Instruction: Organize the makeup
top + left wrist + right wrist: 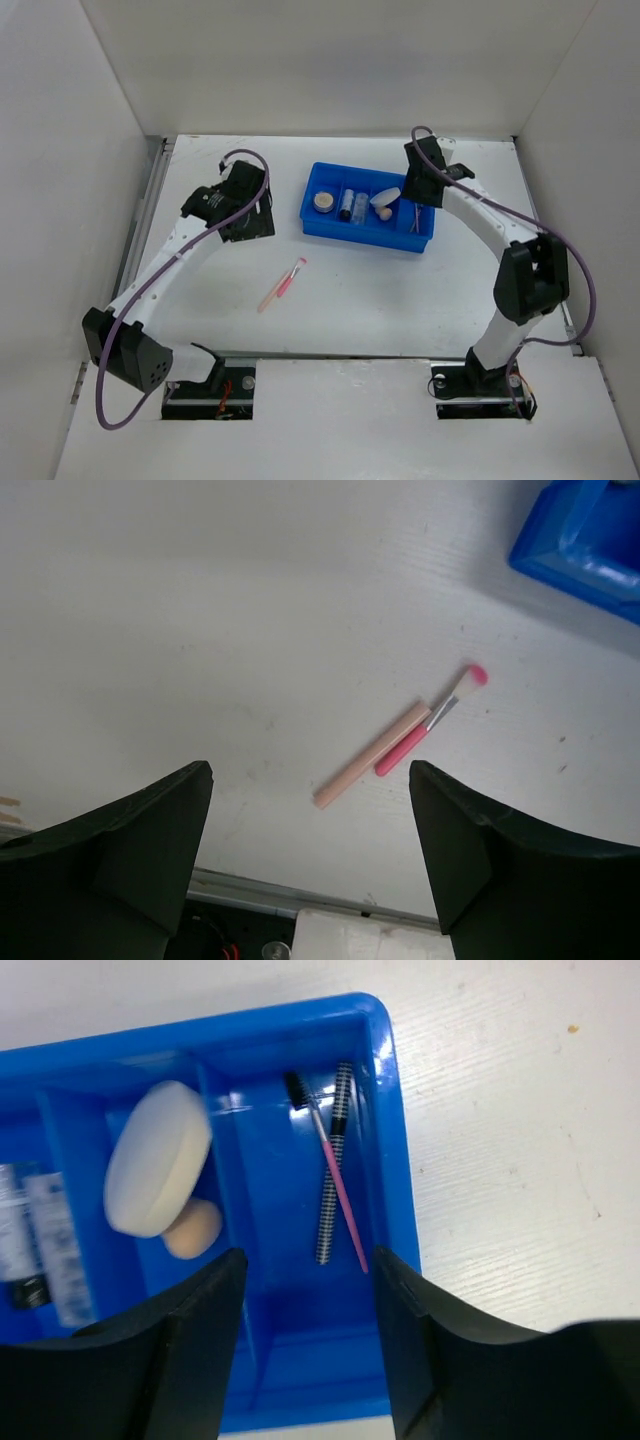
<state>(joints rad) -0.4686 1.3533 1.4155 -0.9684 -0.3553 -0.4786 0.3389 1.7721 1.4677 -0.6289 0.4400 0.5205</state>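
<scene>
Pale walls (330, 60) box the white table (380, 300), blue tray (350, 237) near its far edge; left gripper (310, 830) and right gripper (305, 1320) gape empty.

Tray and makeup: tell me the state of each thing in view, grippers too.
tray, partly filled
compact, lying flat in tray
tubes, lying in tray
puff, tilted, leaning on sponge
sponge, in tray, partly under puff
wand, in tray, crossing striped stick
brush, loose on table, beside beige stick
left gripper, open, empty
right gripper, open, empty, above tray
</scene>
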